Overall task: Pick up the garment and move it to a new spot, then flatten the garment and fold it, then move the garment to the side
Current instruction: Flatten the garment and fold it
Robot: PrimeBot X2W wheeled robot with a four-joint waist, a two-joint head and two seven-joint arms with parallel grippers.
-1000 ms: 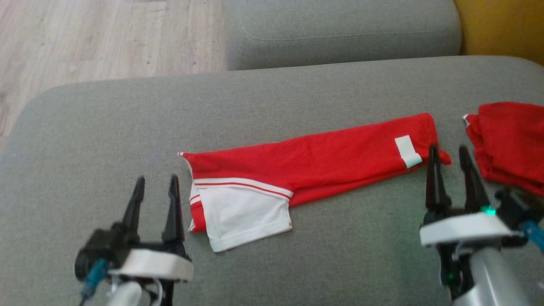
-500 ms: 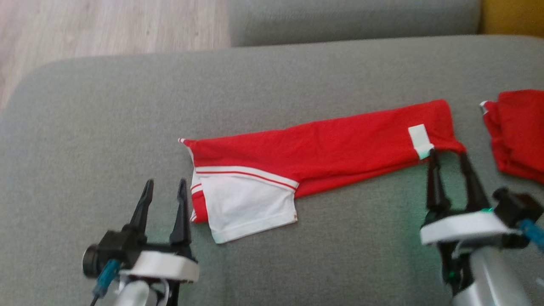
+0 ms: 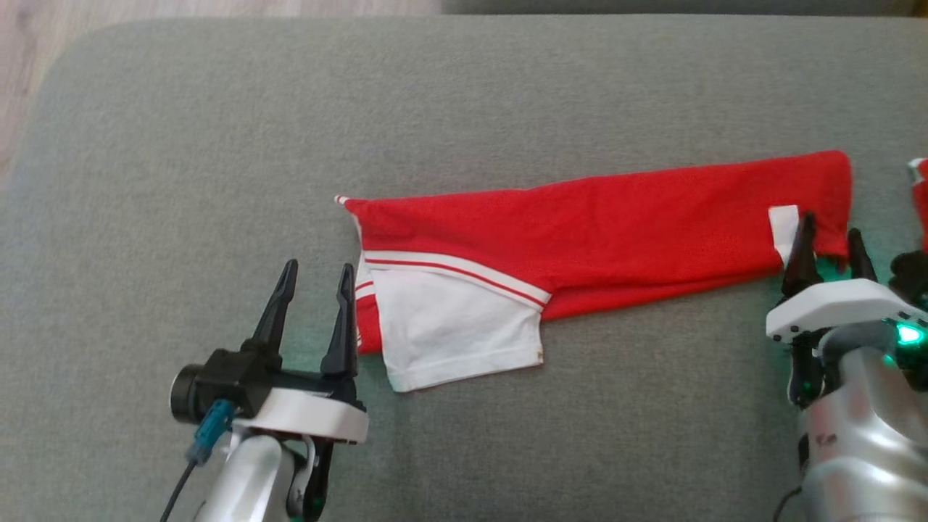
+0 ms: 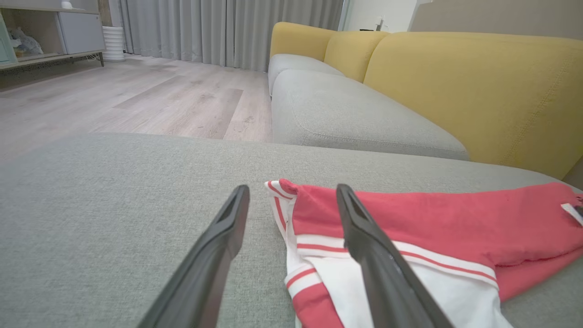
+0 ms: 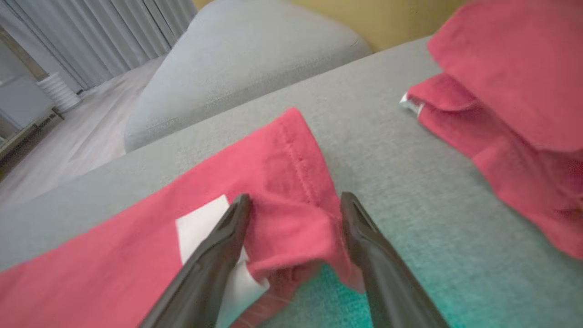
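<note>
On the sofa (image 3: 217,109) | garment (image 3: 616,225) folded long | right fingers (image 3: 803,250) straddle its corner

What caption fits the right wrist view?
Open right end effector straddles a corner of the folded red fabric garment on grey sofa cushion.

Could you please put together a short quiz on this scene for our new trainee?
1. True or false: the right gripper has its jaws shut on the red garment.
2. The garment lies on: A) a grey cushion; B) the wooden floor; C) a table.
3. What colour is the garment's panel nearest the left gripper?
Key: 1. False: the jaws stand open around the garment's corner. 2. A. 3. White.
</note>
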